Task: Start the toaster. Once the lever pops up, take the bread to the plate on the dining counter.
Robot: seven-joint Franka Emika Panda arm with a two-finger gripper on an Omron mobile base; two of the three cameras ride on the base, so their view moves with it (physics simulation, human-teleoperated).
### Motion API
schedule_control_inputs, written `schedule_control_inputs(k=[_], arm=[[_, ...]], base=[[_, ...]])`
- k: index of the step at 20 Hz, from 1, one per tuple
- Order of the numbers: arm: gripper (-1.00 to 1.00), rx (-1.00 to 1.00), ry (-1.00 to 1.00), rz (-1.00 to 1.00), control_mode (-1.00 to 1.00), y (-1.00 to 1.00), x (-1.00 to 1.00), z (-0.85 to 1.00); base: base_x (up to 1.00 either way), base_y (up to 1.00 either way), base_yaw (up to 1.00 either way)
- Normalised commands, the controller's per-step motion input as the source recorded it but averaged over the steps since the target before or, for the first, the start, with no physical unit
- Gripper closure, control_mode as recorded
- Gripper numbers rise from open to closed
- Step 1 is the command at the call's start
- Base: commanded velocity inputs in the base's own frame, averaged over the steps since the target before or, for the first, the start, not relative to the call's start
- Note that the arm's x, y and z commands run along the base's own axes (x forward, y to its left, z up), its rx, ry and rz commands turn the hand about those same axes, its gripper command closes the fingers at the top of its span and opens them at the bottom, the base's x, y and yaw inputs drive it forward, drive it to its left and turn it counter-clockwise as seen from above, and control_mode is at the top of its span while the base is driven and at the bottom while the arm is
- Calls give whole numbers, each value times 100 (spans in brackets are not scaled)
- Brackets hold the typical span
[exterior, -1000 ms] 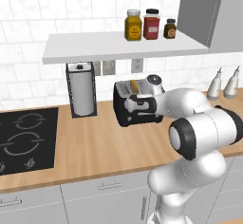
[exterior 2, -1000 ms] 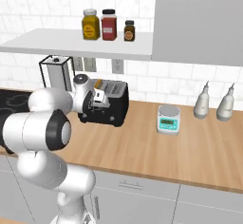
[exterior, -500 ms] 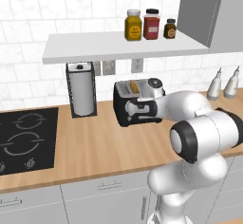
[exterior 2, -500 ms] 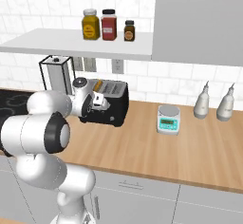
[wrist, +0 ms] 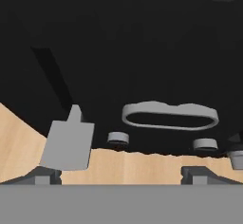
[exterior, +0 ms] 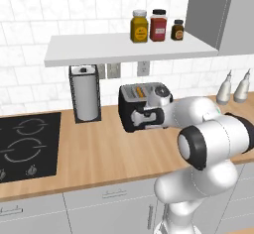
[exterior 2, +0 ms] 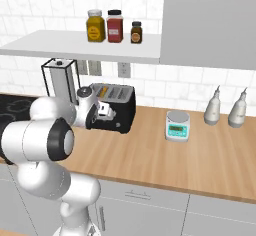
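The toaster stands just ahead of the end effector.

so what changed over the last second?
The gripper dropped lower down the front of the toaster; in the hand view the pale lever sits near the bottom of its slot. Nothing was grasped or released. The bread remains in its slot, and the counter items haven't moved.
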Motion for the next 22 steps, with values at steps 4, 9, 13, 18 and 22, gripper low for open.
schedule_control_inputs(k=[4, 9, 13, 18, 22], arm=[[-100, 0, 0, 0, -100, 0, 0, -12], [-100, 0, -2, -4, -100, 0, -7, -2], [-100, 0, -16, -9, -100, -5, -65, 12], [-100, 0, -20, -6, -100, 0, -90, 25], [-100, 0, -24, -3, -100, 0, -86, 36]], base=[[0, 0, 0], [0, 0, 0], [0, 0, 0], [0, 0, 0], [0, 0, 0]])
